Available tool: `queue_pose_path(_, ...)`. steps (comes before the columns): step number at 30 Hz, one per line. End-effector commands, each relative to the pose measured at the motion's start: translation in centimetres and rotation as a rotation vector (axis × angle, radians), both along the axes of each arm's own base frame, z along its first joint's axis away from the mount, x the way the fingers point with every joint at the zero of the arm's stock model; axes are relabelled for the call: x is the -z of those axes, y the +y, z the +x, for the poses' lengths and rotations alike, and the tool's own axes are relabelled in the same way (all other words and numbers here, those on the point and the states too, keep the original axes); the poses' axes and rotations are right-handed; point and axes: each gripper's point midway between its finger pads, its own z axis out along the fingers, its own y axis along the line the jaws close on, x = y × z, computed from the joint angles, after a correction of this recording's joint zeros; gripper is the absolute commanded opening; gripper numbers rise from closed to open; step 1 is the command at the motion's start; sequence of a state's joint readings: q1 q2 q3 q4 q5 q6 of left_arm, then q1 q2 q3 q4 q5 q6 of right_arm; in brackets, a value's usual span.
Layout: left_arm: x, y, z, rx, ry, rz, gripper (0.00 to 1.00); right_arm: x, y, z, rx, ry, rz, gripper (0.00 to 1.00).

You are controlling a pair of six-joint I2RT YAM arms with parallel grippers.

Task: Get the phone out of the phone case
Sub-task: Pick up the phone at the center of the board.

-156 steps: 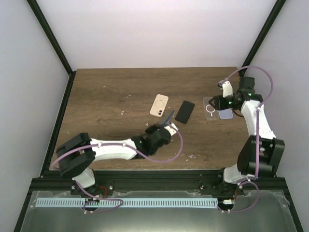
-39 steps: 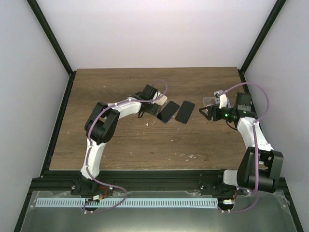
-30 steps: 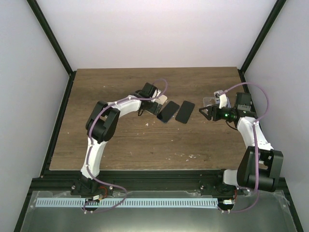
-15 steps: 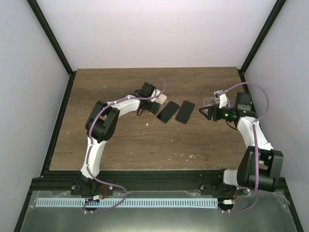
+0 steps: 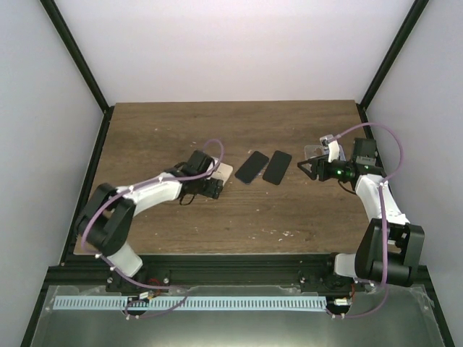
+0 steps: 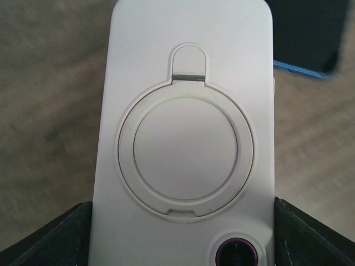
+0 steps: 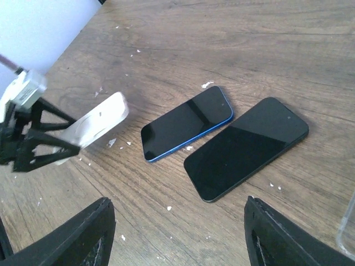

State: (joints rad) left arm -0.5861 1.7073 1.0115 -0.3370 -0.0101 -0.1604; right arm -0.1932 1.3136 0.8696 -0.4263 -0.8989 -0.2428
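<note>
A white phone case point(image 6: 186, 138) with a round ring on its back fills the left wrist view. My left gripper point(image 6: 183, 238) is shut on the white phone case, one dark finger against each long side. From above, the case point(image 5: 223, 171) sits in that gripper point(image 5: 215, 180) left of the phones. In the right wrist view it point(image 7: 94, 125) hangs tilted above the wood. The blue-edged phone point(image 5: 251, 167) point(image 7: 186, 123) lies screen up on the table, outside the case. My right gripper point(image 5: 307, 165) point(image 7: 177, 244) is open and holds nothing.
A second, black phone point(image 5: 277, 167) point(image 7: 247, 147) lies just right of the blue-edged one. A clear case point(image 5: 312, 151) lies under the right gripper, its corner point(image 7: 348, 233) showing at the frame edge. White crumbs dot the wooden table point(image 5: 217, 217). Black frame posts flank the table.
My left arm has drawn back toward the near left with the white case in its jaws, away from the blue-edged phone, which it has set down. The right arm has moved a little.
</note>
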Motion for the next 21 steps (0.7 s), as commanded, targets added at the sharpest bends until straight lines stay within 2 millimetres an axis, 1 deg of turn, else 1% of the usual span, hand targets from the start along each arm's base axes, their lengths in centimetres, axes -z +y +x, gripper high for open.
queue_pose_path(1,-3.4,-1.6,-3.5,-0.009,-0.041,-0.202,0.59,-2.4,1.0,-0.5,-0.098,-0.095,0.02,0.64)
queue_pose_path(2,-3.5,-1.8,-4.5,-0.002,-0.03,-0.236,0.58,-3.2,1.8,-1.3,-0.152,-0.119,0.058,0.63)
queue_pose_path(4,-3.8,-2.3,-6.8,0.034,-0.003,-0.32,0.57,-3.9,2.5,-2.0,-0.195,-0.141,0.076,0.62)
queue_pose_path(6,-4.1,-3.0,-8.9,0.075,0.029,-0.404,0.56,-4.2,3.5,-2.5,-0.238,-0.164,0.047,0.61)
queue_pose_path(9,-4.3,-3.5,-11.5,0.122,0.085,-0.512,0.56,-4.4,5.9,-3.8,-0.344,-0.219,-0.034,0.6)
queue_pose_path(11,-4.5,-4.2,-13.2,0.165,0.147,-0.589,0.56,-4.8,8.3,-5.8,-0.468,-0.305,-0.11,0.6)
queue_pose_path(14,-4.8,-5.0,-15.3,0.218,0.217,-0.695,0.56,-4.9,11.5,-8.8,-0.637,-0.44,-0.286,0.6)
queue_pose_path(16,-5.0,-5.1,-16.0,0.231,0.229,-0.741,0.56,-4.4,13.4,-10.9,-0.757,-0.527,-0.407,0.59)
queue_pose_path(18,-4.8,-5.0,-16.4,0.235,0.237,-0.755,0.56,-3.2,14.9,-12.5,-0.865,-0.572,-0.523,0.57)
queue_pose_path(19,-4.7,-5.0,-16.6,0.239,0.242,-0.757,0.56,-2.5,15.2,-12.8,-0.907,-0.591,-0.6,0.55)
queue_pose_path(21,-4.5,-4.9,-16.9,0.246,0.247,-0.764,0.56,-0.3,16.1,-13.7,-1.005,-0.585,-0.707,0.54)
